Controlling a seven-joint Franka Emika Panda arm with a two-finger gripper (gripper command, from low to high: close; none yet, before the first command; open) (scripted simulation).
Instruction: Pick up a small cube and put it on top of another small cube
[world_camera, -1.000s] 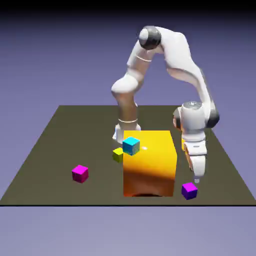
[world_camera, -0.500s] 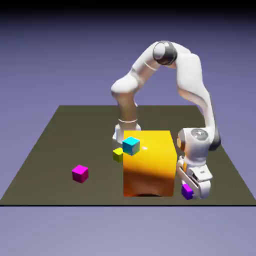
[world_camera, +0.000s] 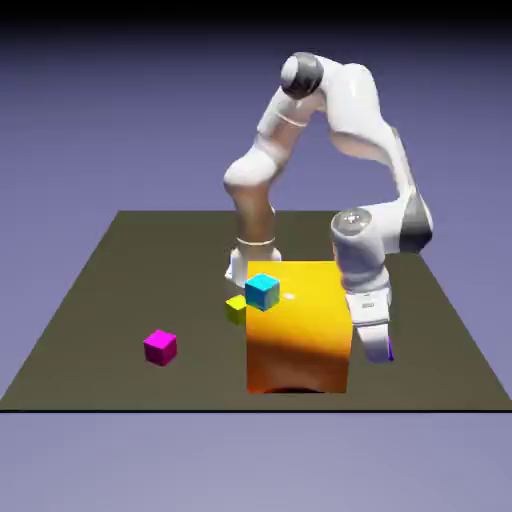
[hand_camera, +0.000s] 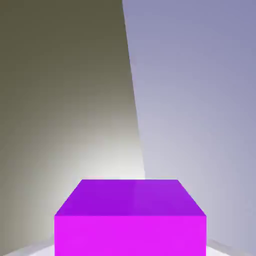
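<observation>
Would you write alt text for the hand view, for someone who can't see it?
A purple cube, large at the bottom edge, is held in the gripper. Behind it, the dark table fills the left and the blue-violet backdrop the right.

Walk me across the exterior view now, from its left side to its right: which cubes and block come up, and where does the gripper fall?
Magenta cube → yellow cube → cyan cube → gripper, closed on the violet cube. The big orange block overlaps several, so it's left out.
</observation>
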